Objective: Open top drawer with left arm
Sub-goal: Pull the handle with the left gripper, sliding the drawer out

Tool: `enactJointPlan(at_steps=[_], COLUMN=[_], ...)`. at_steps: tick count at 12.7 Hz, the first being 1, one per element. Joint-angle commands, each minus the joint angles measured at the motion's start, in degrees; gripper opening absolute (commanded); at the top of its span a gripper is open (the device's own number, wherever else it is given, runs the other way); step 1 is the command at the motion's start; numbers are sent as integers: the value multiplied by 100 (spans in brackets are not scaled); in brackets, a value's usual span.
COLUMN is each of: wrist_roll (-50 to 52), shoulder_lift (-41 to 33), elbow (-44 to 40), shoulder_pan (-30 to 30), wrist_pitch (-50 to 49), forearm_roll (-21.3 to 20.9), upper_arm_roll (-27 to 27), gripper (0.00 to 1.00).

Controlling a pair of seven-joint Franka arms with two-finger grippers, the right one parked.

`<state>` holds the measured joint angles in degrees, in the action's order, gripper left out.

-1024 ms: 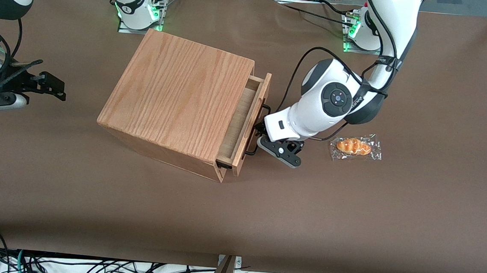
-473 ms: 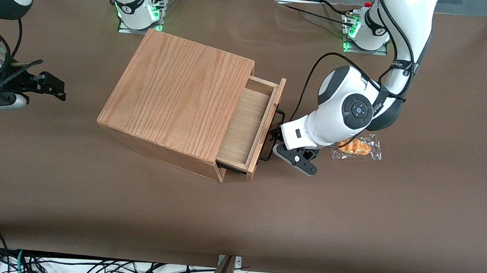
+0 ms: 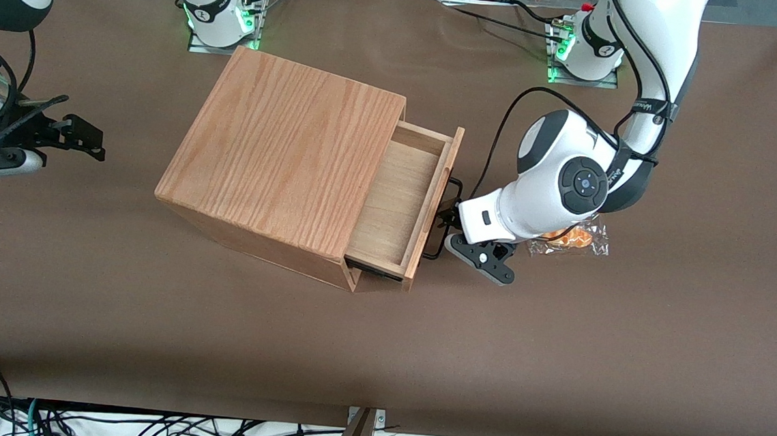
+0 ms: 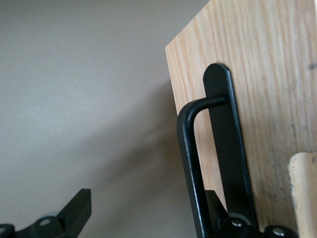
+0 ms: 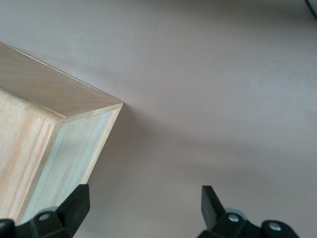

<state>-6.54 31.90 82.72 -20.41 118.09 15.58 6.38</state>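
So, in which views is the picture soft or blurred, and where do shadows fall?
Front view: sharp and evenly lit; the oak box throws a shadow on the table nearer the camera. Left wrist view: the handle and drawer front are close and soft; the gripper is at the handle, whose blurred shadow lies beside it. Right wrist view: pale, washed out.

Brown table point(image 3: 556, 366) — oak-grain box point(image 3: 283, 163) on it, wrapped pastry point(image 3: 575, 239) near the pincer point(image 3: 444, 216).
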Motion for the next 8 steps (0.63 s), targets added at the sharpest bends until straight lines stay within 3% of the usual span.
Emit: enactJointPlan(at_steps=[1,8], wrist_roll=[-277,-532], shoulder_lift=[-263,-316], elbow=[-10,-28], shoulder_pan=[221,301], wrist_pitch=[-84,-427], forearm_roll=[-107,-11], upper_arm_roll=[-40,-40], gripper=[100,100])
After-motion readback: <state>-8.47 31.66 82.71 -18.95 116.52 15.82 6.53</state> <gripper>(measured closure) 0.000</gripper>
